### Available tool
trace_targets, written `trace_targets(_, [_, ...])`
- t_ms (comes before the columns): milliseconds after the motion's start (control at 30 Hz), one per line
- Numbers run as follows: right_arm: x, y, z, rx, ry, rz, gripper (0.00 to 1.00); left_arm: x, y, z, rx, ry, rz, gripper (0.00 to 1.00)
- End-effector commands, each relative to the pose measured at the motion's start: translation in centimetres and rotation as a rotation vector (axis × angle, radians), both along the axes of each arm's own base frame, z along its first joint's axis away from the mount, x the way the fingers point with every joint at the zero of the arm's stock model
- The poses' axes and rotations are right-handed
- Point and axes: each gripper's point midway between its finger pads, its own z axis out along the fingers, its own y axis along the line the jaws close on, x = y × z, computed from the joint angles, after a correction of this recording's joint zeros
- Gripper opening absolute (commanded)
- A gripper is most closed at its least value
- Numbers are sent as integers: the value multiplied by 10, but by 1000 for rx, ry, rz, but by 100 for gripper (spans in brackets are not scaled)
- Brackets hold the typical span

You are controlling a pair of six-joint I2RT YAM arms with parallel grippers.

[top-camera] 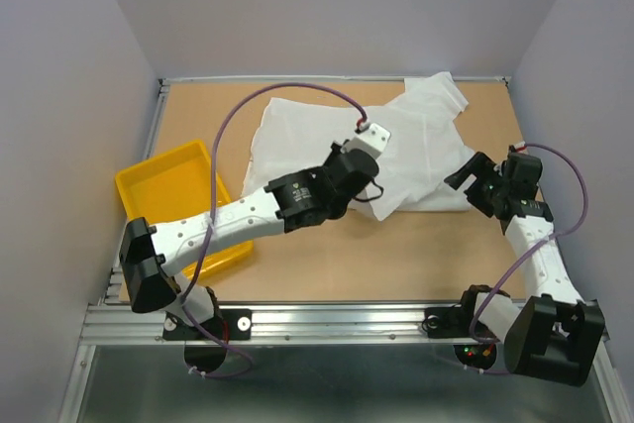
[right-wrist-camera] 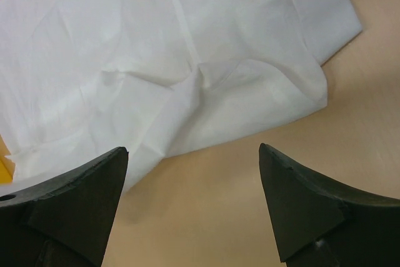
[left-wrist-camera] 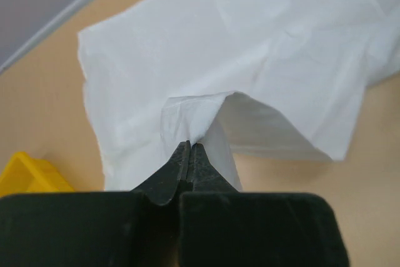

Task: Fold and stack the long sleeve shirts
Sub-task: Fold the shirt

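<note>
The left jaws are pinched tight on a fold at the near edge of the white shirt (left-wrist-camera: 250, 42), and the cloth rises there like a small tent. The right jaws stand wide apart, holding nothing, over bare bench (right-wrist-camera: 237, 217) just beside the shirt's edge. The shirt lies crumpled across the middle and back of the bench. A yellow tray (top-camera: 163, 190) sits at the left side.

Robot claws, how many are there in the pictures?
2. The left gripper is shut on a fold of the white shirt near the middle of the table. The right gripper hangs open beside the shirt's right edge, holding nothing.
</note>
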Motion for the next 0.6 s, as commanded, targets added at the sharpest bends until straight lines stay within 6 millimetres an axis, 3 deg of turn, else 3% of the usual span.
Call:
trace_targets(0, [13,18,33,2,-89,117,90,52,20,76,-12,-212,95,0])
trace_targets(33, [13,25,33,16,-90,149,90,62,19,97,-59,-249,110,0])
trace_targets(100, [13,31,34,17,-95,180,90,81,19,118,-75,-290,119,0])
trace_targets(233, [12,44,30,38,-88,231,89,104,7,141,-109,-356,108,0])
trace_targets(400, [10,57,28,77,-88,292,88,131,-8,139,-115,-366,90,0])
trace_targets(567, [13,66,27,88,-94,328,85,160,0,141,-143,-369,153,0])
